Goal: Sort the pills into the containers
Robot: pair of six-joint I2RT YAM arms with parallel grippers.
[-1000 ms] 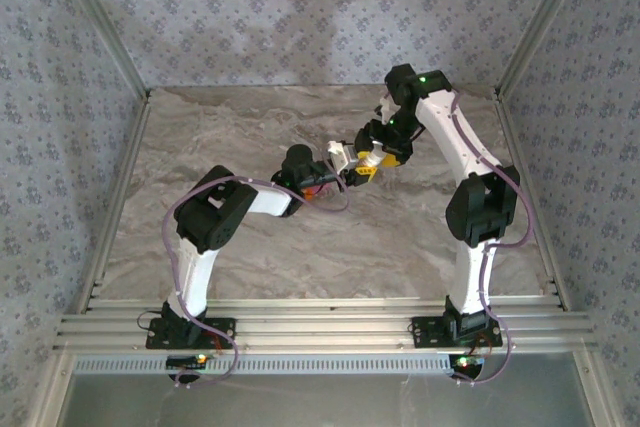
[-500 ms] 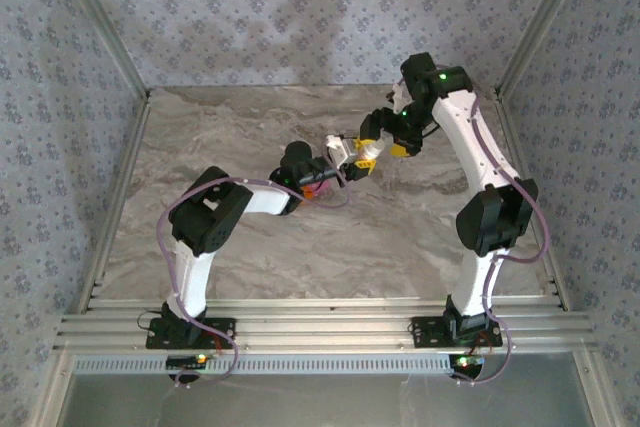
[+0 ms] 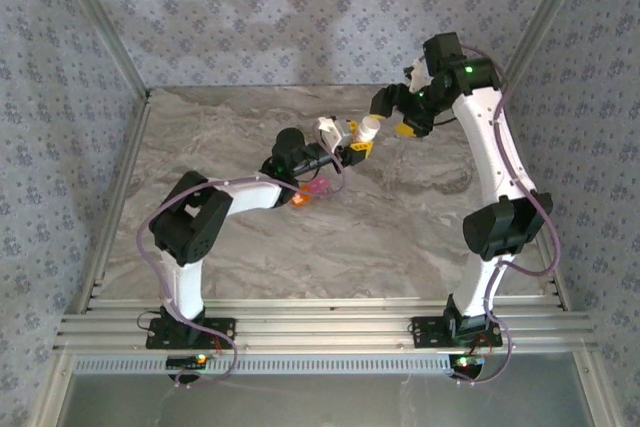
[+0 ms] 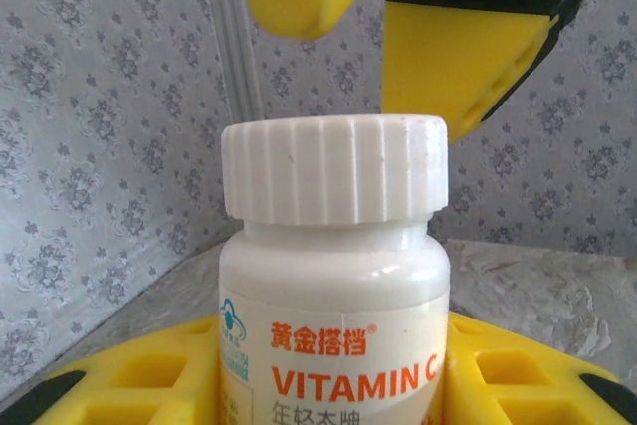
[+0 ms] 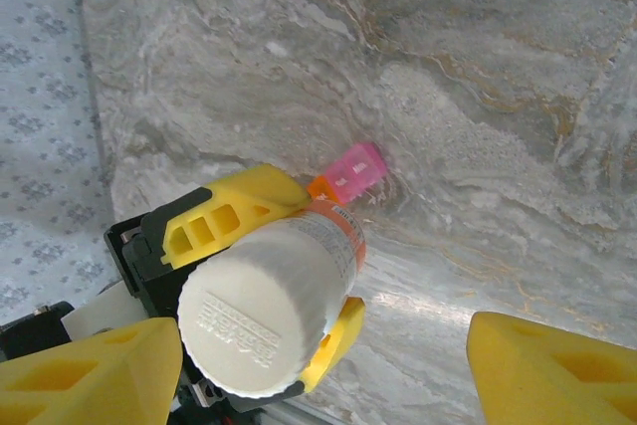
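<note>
A white vitamin C bottle [image 4: 333, 276] with its ribbed cap [image 5: 254, 320] on is held off the table; my left gripper [image 4: 333, 390] is shut on its body, yellow fingers [image 5: 224, 218] on either side. My right gripper [image 5: 323, 345] is open, with its yellow fingers [image 4: 463, 62] just above and beside the cap. In the top view the bottle [image 3: 368, 129] sits between the left gripper [image 3: 350, 144] and the right gripper [image 3: 398, 119]. The containers [image 5: 348, 172], a small pink and orange strip [image 3: 310, 193], lie on the table below, under the left forearm. The pills are out of view.
The marble table [image 3: 400, 227] is walled by patterned panels on three sides. The right arm [image 3: 490, 147] reaches in from the right, and a metal rail [image 3: 320, 332] runs along the near edge.
Both grippers and the bottle have moved toward the far side of the table. The right arm has risen and swung right, and its jaws now stand off the cap.
</note>
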